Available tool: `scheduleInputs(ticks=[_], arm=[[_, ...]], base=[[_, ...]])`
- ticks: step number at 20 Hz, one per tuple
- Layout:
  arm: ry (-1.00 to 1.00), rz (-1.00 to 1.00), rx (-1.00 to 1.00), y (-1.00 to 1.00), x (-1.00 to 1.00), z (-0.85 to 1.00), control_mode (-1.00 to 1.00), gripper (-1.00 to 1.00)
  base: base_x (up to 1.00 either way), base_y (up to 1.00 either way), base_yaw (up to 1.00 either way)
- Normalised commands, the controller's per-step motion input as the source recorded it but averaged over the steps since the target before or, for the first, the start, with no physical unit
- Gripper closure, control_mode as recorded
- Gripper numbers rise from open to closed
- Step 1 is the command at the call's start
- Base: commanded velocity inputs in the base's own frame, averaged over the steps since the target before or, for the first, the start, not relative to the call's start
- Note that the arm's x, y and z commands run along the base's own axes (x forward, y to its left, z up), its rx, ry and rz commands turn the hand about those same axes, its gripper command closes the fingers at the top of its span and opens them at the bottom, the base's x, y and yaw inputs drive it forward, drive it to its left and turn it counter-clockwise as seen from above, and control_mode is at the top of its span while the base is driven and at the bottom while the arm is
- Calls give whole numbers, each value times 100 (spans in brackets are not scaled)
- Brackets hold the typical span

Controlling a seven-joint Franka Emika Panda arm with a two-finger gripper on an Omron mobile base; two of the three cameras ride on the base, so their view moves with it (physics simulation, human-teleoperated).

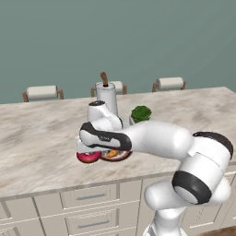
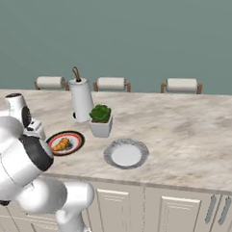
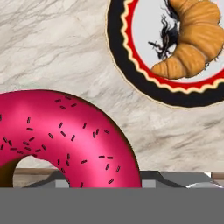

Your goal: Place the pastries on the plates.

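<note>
The pink-frosted donut with dark sprinkles is held up in my gripper above the counter, just left of the dark-rimmed plate. In the hand view the donut looms large at the lower left and covers the fingertips. My gripper hangs right over it. The golden croissant rests on the dark-rimmed, red-edged plate, and from the right I see the croissant on that plate. The plain white-grey plate sits bare further right.
A white square pot with a green plant stands between the two plates, a little behind them. A paper towel holder rises behind the pot. Chair backs line the counter's far side. The counter's front edge runs just below the donut.
</note>
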Motion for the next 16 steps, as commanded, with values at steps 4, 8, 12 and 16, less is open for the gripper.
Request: scheduleInputs(ticks=[4,8,12,16], arm=[[-2,-13,1,-70,-72,26,-100,100],[-1,-20,0,-95,-19,13,-100,100],[0,-16,0,-100,0,16,-100,100],[0,-15,0,-100,2,16,-100,100]], base=[[0,0,0],[0,0,0],[0,0,0],[0,0,0]])
